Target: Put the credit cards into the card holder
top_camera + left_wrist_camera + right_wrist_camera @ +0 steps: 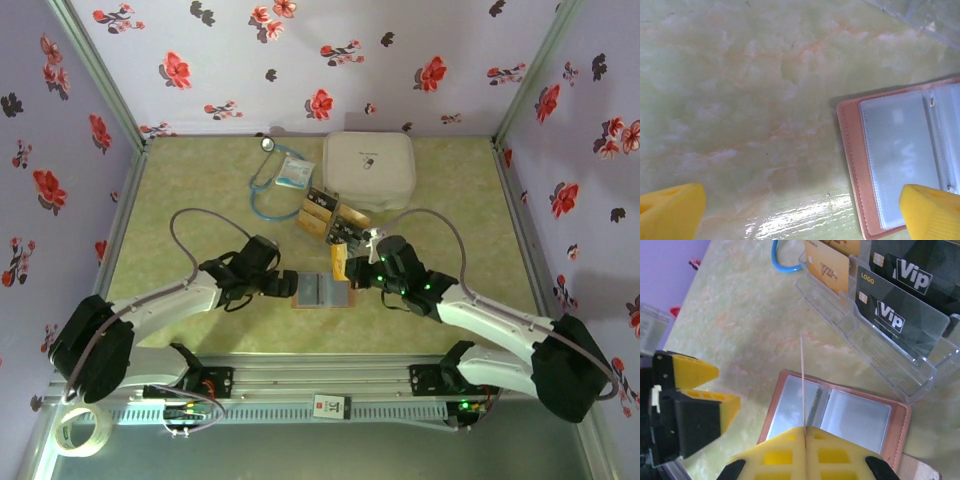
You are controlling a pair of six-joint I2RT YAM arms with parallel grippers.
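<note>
The pinkish-brown card holder [322,291] lies open on the table, its greyish clear pockets [855,417] facing up. My right gripper [805,432] is shut on a gold credit card [803,370], seen edge-on and held upright above the holder's right page. From above, that card [339,262] stands at the holder's far edge. My left gripper [800,215] is open at the holder's left edge [852,150], with one yellow fingertip [932,210] over its corner. More black credit cards [900,315] and gold credit cards [827,267] stand in a clear stand [330,218].
A large white rounded case [368,168] sits behind the stand. A blue stethoscope [268,185] and a white-blue packet [295,172] lie at the back left. A tape roll [80,430] rests off the table's near left corner. Floral walls enclose the table.
</note>
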